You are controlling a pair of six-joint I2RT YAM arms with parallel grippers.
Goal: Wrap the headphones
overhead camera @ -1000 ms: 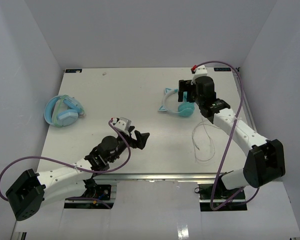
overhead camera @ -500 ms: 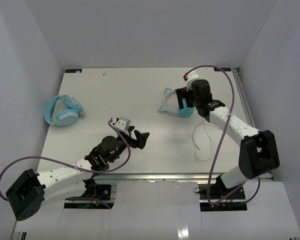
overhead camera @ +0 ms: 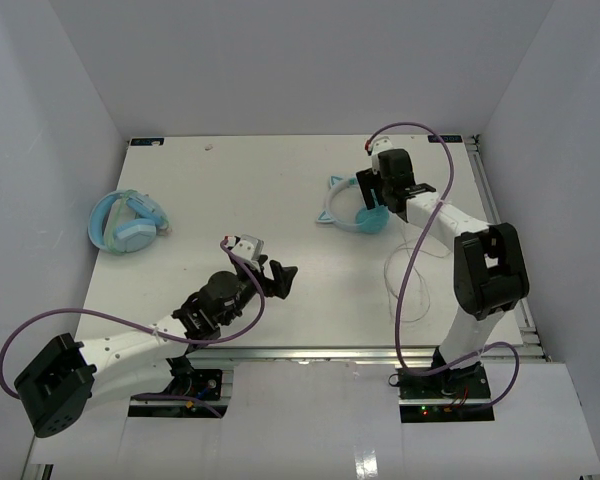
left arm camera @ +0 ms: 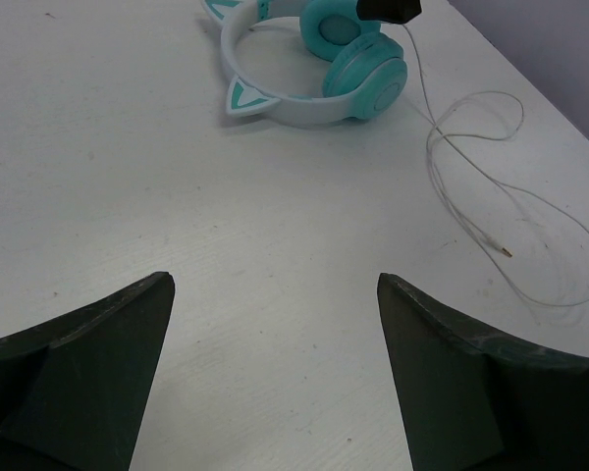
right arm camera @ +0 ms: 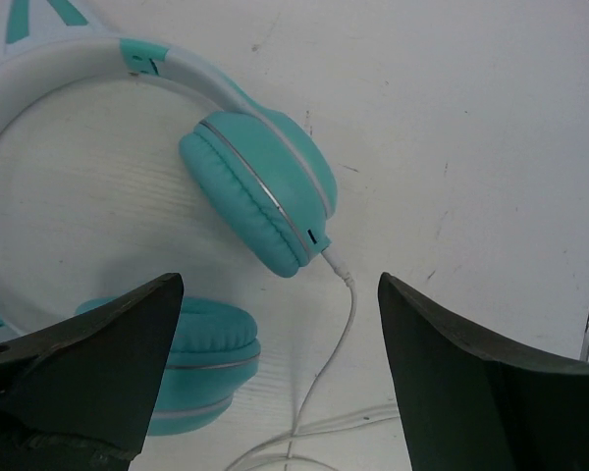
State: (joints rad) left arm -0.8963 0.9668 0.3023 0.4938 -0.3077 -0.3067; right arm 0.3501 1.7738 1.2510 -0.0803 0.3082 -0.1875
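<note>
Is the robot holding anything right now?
No, nothing. The left gripper is open and empty; the right gripper is open above the headphones, not gripping them.

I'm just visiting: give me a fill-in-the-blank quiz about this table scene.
The teal headphones have a headband with two cat ____. Their cable is coloured ____. The right gripper hovers above them, jaws ____. Light-blue headphones lie on the table's ____ side, seen from the top camera.
Missing words: ears; white; open; left.
</note>
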